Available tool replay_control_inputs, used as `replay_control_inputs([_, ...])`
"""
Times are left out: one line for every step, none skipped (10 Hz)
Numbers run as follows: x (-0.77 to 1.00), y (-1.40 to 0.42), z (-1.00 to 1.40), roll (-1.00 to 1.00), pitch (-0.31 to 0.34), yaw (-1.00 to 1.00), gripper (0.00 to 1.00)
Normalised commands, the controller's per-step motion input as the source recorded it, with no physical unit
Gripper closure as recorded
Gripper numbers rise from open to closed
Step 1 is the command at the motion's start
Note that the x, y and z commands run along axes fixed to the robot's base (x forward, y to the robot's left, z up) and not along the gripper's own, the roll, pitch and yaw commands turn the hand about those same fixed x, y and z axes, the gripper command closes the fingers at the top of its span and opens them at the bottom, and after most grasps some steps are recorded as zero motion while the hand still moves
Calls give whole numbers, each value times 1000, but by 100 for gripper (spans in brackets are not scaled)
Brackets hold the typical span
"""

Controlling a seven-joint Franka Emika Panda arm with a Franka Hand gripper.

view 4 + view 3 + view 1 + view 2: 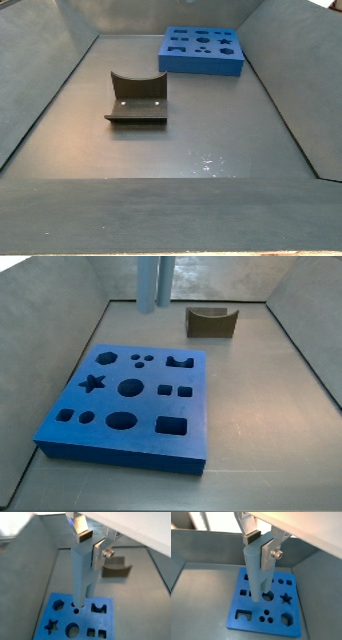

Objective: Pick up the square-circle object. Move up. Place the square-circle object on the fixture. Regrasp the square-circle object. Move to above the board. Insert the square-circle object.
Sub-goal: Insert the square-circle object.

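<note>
Judging by the wrist views, hovering above the board with insertion next, so treat this as an alignment job. Start at the gripper (90, 544): clamped firmly on the upper end of the square-circle object (81, 572), with the silver fingers (99, 553) pressing its flat sides and the pale-blue length hanging straight down below them. Hold that clamp tight and allow no tilt; lower only with the tip squarely over the matching cut-out. Check the lower end in both wrist views: poised over the board (83, 619), clear of its top face and not yet in any hole, apparently close to a round opening (268, 597) near the middle, though impossible to tell which hole exactly. Match the cross-section to the hole's outline by turning the wrist before descending, then go down slowly and stop at any sign of jamming on the rim. Expect little clearance, so correct sideways rather than pushing harder. In a side view, find only part of the square-circle object (154, 278) at about twelve o'clock, high over the floor (254, 386) and seemingly beyond the far edge of the board (107, 404) from that angle, with the gripper itself out of frame. Farther off, note the fixture (211, 322) at roughly one o'clock from the board, notch empty, well apart from it; leave it alone.
</note>
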Motion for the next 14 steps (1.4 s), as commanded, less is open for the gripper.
replay_control_inputs([-103,-57,-517,-257,-346,-914,100])
replay_control_inputs([-106,-60,-520,-257,-343,-911,100])
replay_control_inputs([-63,-166,-474,-177,-200,-857,100])
replay_control_inputs([-206,-326,-231,-20,-86,-654,100])
replay_control_inputs([-380,-369,0,26,0,-494,100])
replay_control_inputs([-423,-317,51,223,0,-463,100])
replay_control_inputs([-403,-291,57,229,0,-494,100])
replay_control_inputs([-371,-289,11,149,0,-549,100])
replay_control_inputs([-123,-34,0,57,0,-903,100])
replay_control_inputs([-111,0,-131,0,0,-926,100])
replay_control_inputs([-280,-163,-214,0,-57,-706,100])
replay_control_inputs([-426,-254,-374,-100,-166,-554,100])
replay_control_inputs([-423,-240,-394,-114,-177,-566,100])
replay_control_inputs([-440,-249,-431,-140,-200,-551,100])
